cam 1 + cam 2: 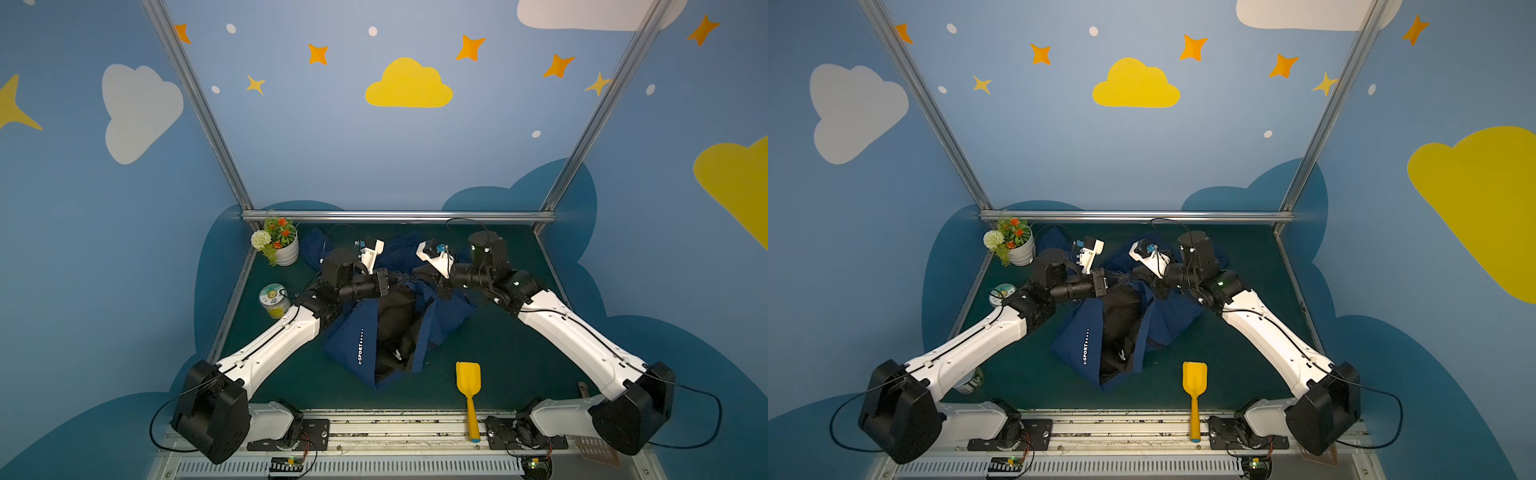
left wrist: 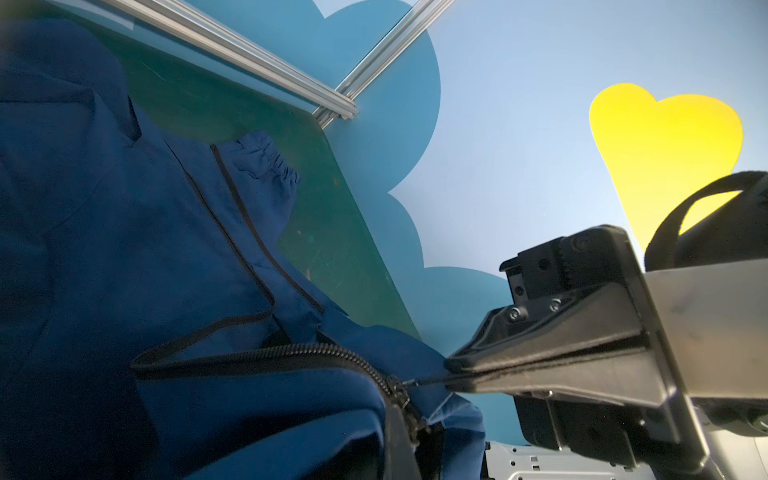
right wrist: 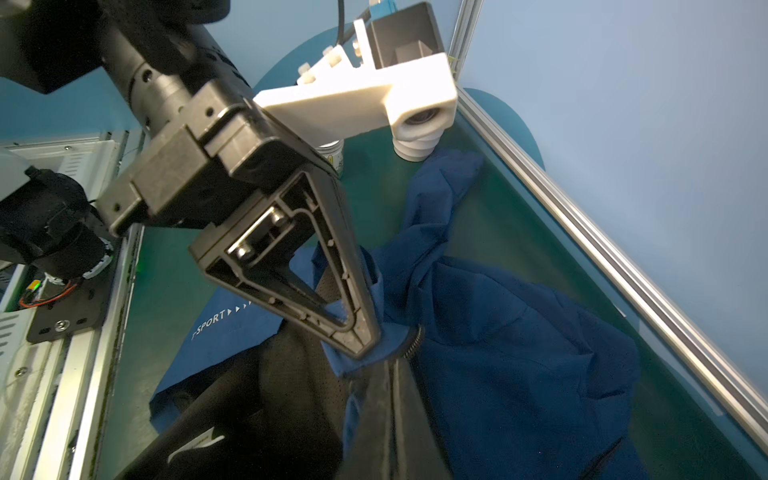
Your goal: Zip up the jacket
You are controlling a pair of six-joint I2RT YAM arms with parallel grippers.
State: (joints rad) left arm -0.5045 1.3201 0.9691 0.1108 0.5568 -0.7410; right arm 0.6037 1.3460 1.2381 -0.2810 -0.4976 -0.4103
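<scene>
The navy jacket (image 1: 353,345) (image 1: 1077,345) lies bunched mid-table, its front parted over black lining, with white lettering on one panel. Both grippers meet above its middle, holding that part up. My left gripper (image 1: 402,276) (image 1: 1122,276) (image 2: 451,372) is shut on the jacket's edge right beside the zipper slider (image 2: 397,388). In the right wrist view it shows as a black triangular finger (image 3: 332,270) pressed onto blue fabric (image 3: 498,332). My right gripper (image 1: 424,277) (image 1: 1143,277) (image 3: 392,370) is shut on the thin pull of the slider. Its blurred fingers hide the contact.
A potted plant (image 1: 282,245) stands at the back left corner and a jar (image 1: 274,299) by my left arm. A yellow toy shovel (image 1: 468,390) lies near the front edge, right of the jacket. An aluminium rail (image 1: 399,216) bounds the back of the green table.
</scene>
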